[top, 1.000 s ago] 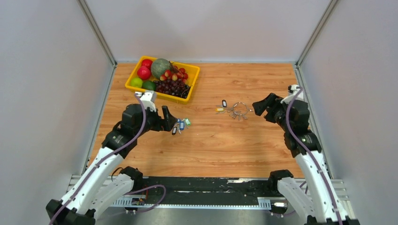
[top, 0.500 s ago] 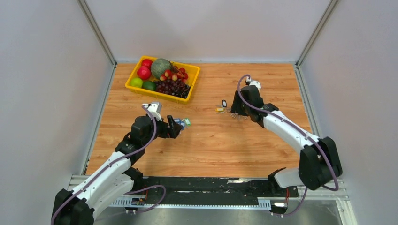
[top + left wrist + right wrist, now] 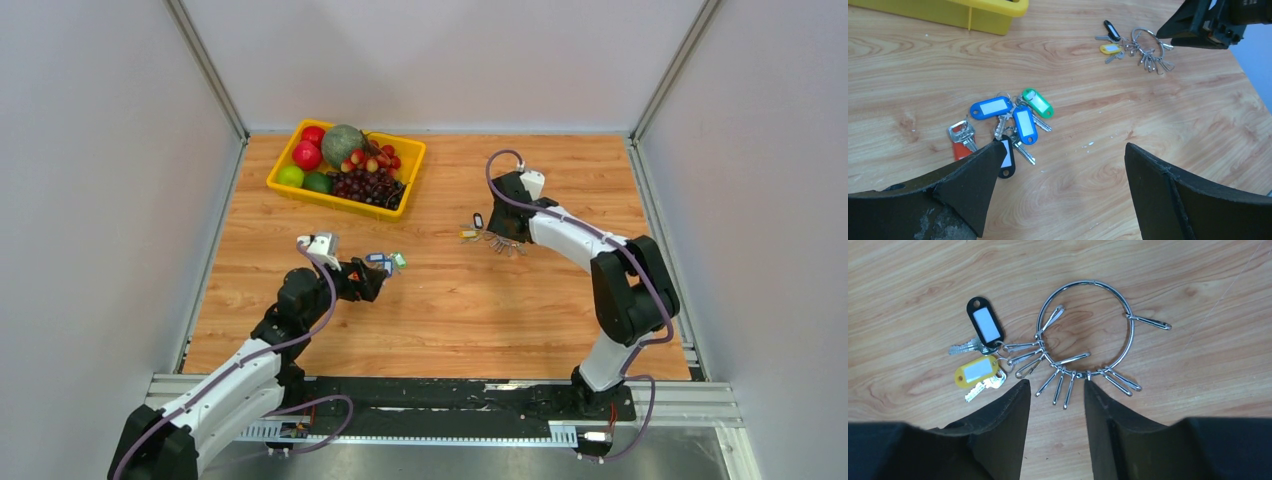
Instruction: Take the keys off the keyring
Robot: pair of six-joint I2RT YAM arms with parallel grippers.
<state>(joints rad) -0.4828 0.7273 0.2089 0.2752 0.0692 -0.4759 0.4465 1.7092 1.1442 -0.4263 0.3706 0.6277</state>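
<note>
The keyring (image 3: 1131, 335) is a large silver wire loop lying flat on the table, with several silver clips hanging from it. A black-tagged key (image 3: 985, 325) and a yellow-tagged key (image 3: 977, 371) are clipped on at its left. My right gripper (image 3: 1056, 384) is open just above the ring's near edge, with clips between its fingertips; in the top view it (image 3: 506, 228) covers part of the ring (image 3: 516, 243). A loose pile of keys (image 3: 1013, 125) with blue, green, red and black tags lies in front of my open, empty left gripper (image 3: 1063, 146).
A yellow basket (image 3: 415, 150) of fruit stands at the back left, and its corner shows in the left wrist view (image 3: 993, 22). Grey walls close in the table on both sides and at the back.
My right arm has swung from the right side in over the keyring and come down onto it. My left arm has come down lower, still facing the loose pile of keys.
</note>
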